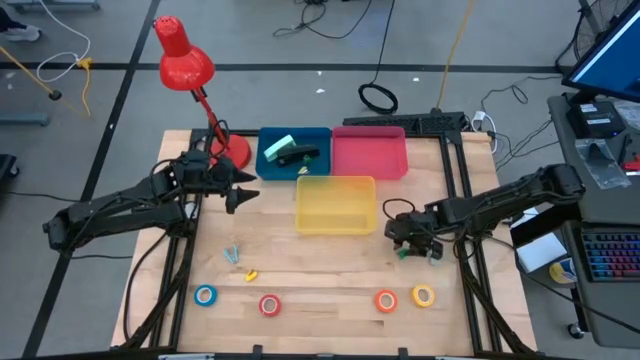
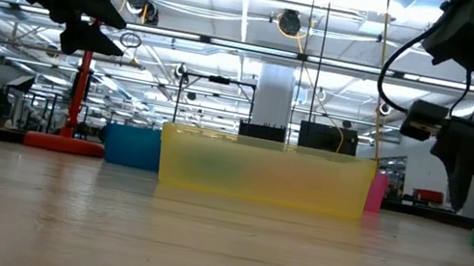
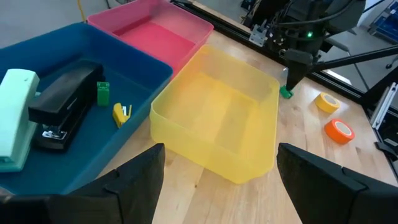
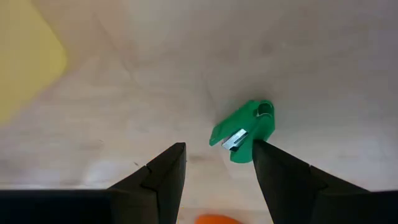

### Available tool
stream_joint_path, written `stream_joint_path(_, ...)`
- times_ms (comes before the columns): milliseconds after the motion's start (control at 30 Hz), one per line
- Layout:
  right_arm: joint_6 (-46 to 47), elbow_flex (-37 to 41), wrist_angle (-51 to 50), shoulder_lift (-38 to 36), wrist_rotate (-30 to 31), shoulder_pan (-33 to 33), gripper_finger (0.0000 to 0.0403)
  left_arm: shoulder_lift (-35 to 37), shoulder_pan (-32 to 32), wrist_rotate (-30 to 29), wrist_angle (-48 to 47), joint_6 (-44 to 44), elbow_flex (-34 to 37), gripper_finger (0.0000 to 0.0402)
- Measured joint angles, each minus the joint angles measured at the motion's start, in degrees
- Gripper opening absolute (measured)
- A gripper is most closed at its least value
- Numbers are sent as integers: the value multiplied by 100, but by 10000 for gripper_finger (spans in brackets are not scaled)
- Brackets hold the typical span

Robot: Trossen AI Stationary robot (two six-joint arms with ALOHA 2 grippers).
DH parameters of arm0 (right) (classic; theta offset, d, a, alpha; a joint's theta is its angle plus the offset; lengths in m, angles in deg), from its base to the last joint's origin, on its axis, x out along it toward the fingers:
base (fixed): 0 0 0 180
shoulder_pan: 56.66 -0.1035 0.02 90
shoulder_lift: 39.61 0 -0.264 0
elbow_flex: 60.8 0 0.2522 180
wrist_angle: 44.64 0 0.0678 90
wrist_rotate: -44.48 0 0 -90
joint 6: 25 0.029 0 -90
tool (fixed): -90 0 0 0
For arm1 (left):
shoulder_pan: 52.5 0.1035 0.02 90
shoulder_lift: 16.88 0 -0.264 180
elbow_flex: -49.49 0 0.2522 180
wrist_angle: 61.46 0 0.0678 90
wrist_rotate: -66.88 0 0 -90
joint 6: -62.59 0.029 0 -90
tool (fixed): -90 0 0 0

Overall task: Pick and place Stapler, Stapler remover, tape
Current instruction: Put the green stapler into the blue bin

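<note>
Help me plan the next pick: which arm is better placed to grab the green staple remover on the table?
The right. Its open gripper hangs directly over the green staple remover, right of the yellow bin. The left gripper hovers beyond that bin, near the blue bin.

Light is bright and even over the table (image 1: 330,280), coming from ceiling lamps (image 2: 288,22) that show in the low view — shadows under the arms stay soft and faint. In that view the near tabletop and the yellow bin (image 2: 265,169) are blurred, its wall glowing translucent. The right wrist view is soft at its edges, where a yellow corner smears out of focus — the green remover (image 4: 245,131) stays sharp.
</note>
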Motion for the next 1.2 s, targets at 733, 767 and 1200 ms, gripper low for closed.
stream_joint_path(733, -1432, 16, -103, -822, 135, 0, 86, -7, 0, -2, -49, 13, 0, 308)
stream_joint_path(767, -1743, 15, -99, -827, 260, 0, 85, -7, 0, -2, -61, 15, 0, 308)
stream_joint_path(1200, -5831, 11, -186, -827, 824, 2, 56, -7, 0, -2, -178, -25, 0, 308)
